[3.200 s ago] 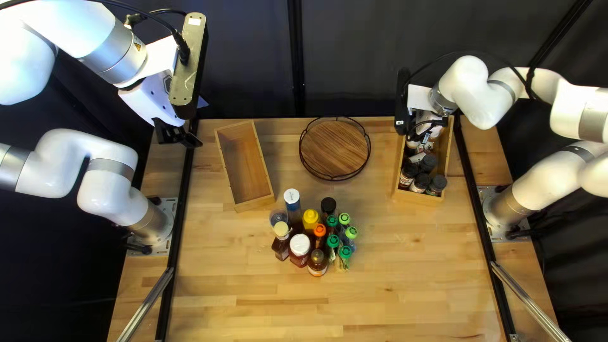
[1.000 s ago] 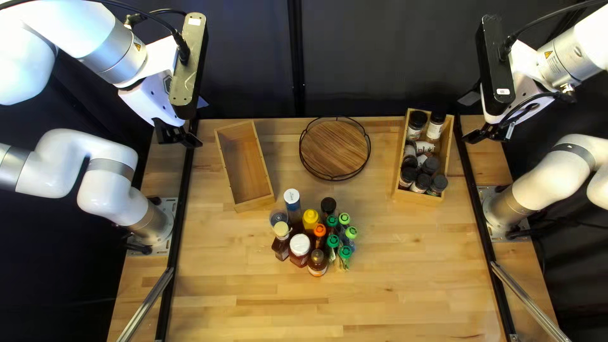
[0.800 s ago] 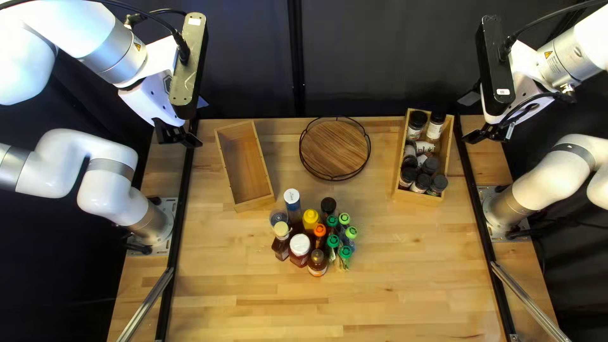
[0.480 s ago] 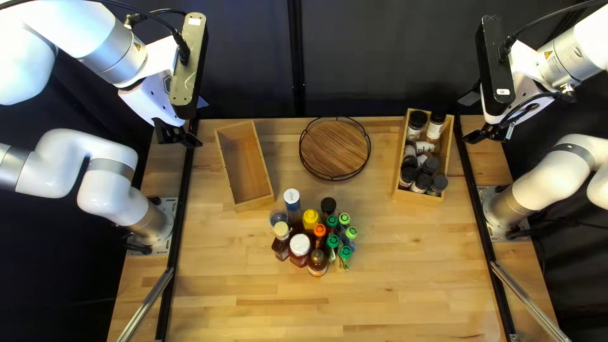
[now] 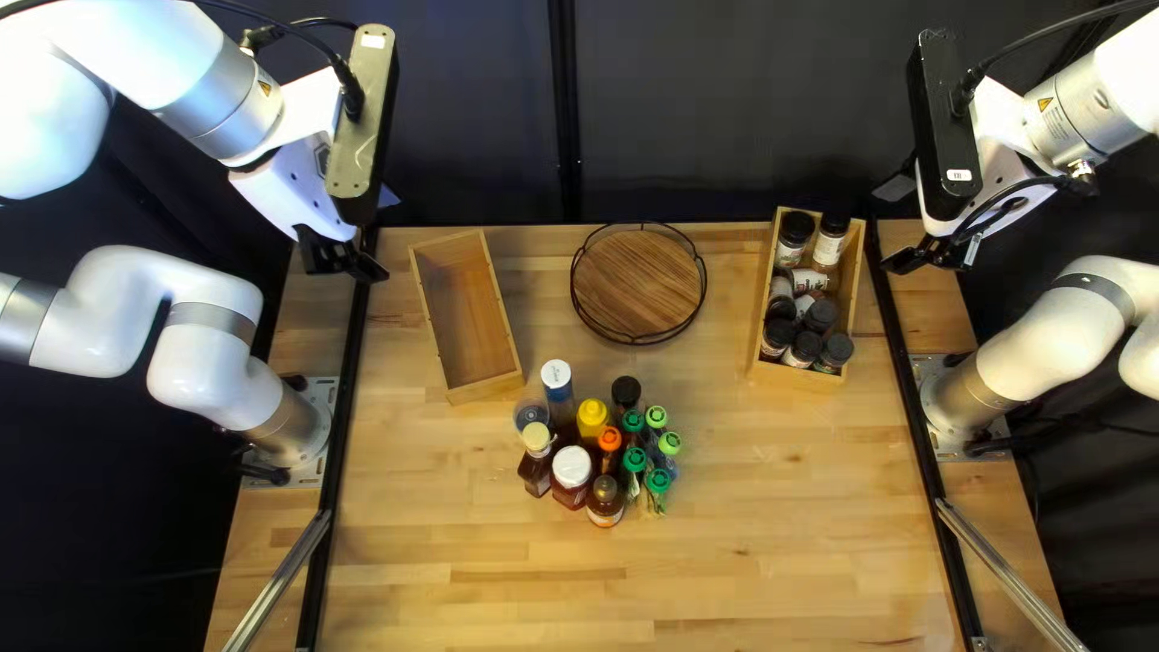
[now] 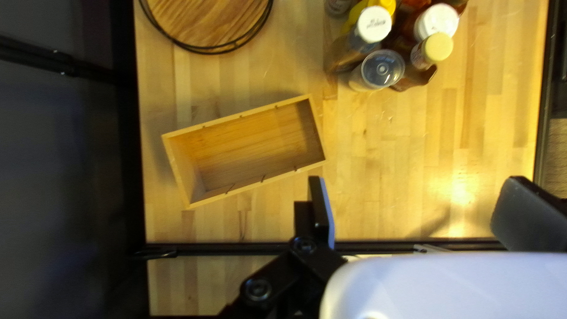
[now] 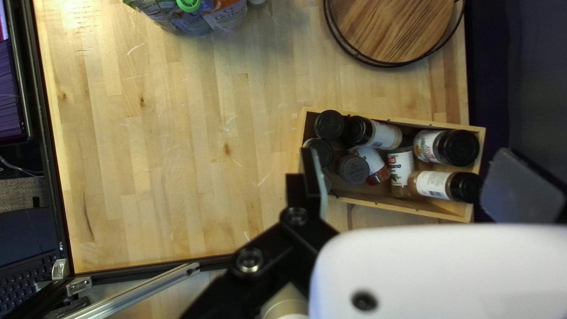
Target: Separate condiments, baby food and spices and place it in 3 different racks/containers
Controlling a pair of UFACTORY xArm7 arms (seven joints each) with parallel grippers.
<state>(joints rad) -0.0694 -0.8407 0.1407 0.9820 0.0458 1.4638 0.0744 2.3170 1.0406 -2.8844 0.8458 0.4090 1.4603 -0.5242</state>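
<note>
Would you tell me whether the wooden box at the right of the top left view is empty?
Not empty: the wooden box holds several black-capped jars, some lying down.

Wood surface (image 5: 773,568), light-toned, w/ darker planks here & there. Dark curtain (image 5: 483,133) behind surface's far edge, w/ a vert. black post (image 5: 564,109) against it. Black rail (image 5: 347,399) along surface's L side, another black rail (image 5: 914,386) along its R side. Silver bar (image 5: 280,582) slants outward nr surface's near L corner; 2nd silver bar (image 5: 1012,582) likewise nr its near R corner. Past surface's near edge, in R wrist view: a screen (image 7: 10,94), partly cut off, & a dark keyboard (image 7: 26,280). Small metal bracket (image 7: 59,269) at surface's near R corner.
</note>
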